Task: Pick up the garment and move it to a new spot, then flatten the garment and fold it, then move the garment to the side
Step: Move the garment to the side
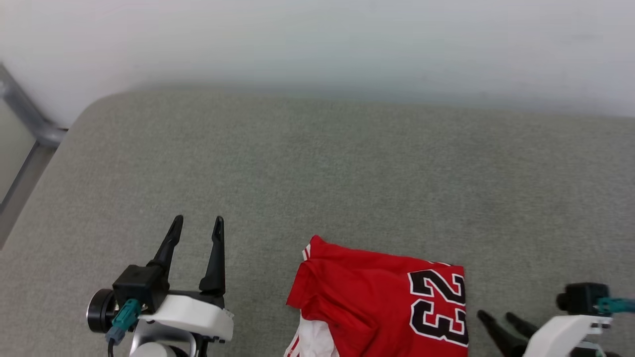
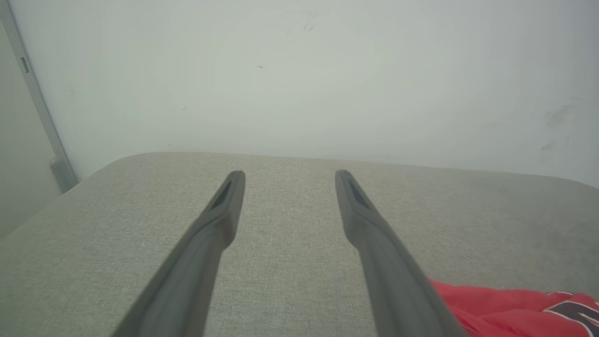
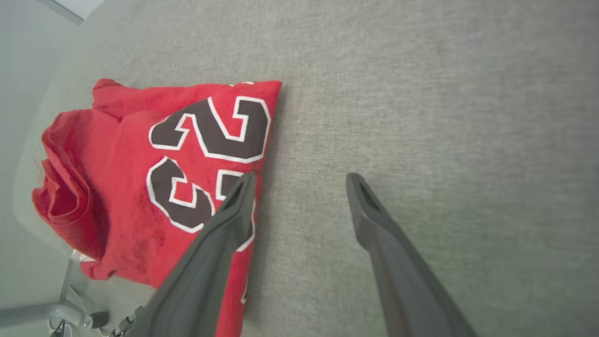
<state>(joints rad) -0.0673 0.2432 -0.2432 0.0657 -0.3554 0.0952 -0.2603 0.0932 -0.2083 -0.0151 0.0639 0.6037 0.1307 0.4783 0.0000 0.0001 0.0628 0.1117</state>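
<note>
The folded red shirt (image 1: 377, 302) lies at the table's (image 1: 347, 173) near edge, number 23 up. Left gripper (image 1: 198, 218): fingers wide, empty, to its left. Right gripper (image 1: 494, 314): fingers wide, empty, just beside its right edge.

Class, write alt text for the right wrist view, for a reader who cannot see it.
A folded red shirt with a black, white-edged 23 lies on a grey fabric surface. The right gripper is open: one dark finger overlaps the shirt's edge in the picture, the other shows against bare fabric.
</note>
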